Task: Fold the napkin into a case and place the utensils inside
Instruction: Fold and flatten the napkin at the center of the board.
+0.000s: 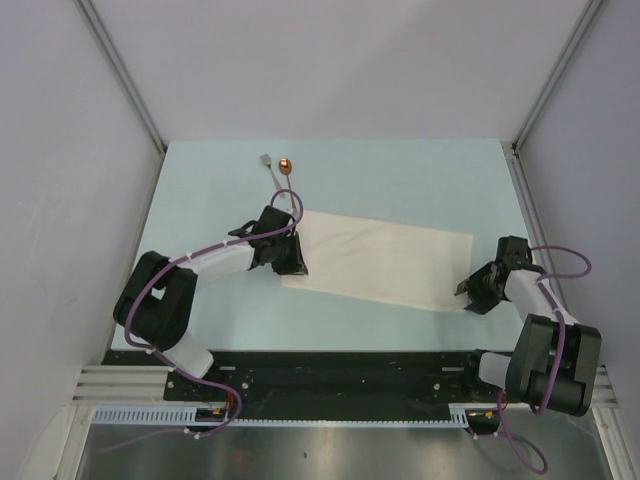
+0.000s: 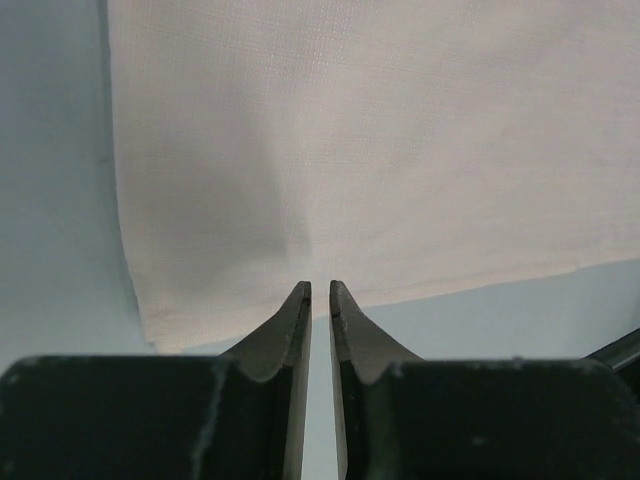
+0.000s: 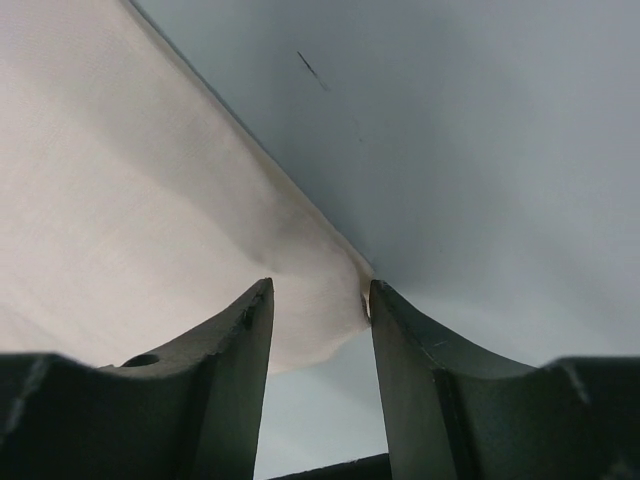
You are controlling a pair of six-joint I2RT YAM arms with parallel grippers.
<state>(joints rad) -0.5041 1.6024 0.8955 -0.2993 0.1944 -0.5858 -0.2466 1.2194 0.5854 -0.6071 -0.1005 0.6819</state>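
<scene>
Left tool (image 2: 320, 288) is pinched almost together on the edge of the napkin (image 1: 385, 262), with no cloth between its tips, as its wrist view shows; right tool (image 3: 318, 288) stands apart, straddling the cloth's corner. Overhead shows the counter (image 1: 400, 180), the napkin lying folded across it, and the fork (image 1: 267, 161) and spoon (image 1: 288, 166) just beyond its left end.

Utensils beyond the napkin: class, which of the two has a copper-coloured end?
The spoon, the right-hand one in the top view: its round bowl shines copper-orange, while the fork beside it has a grey, squarish head.
</scene>
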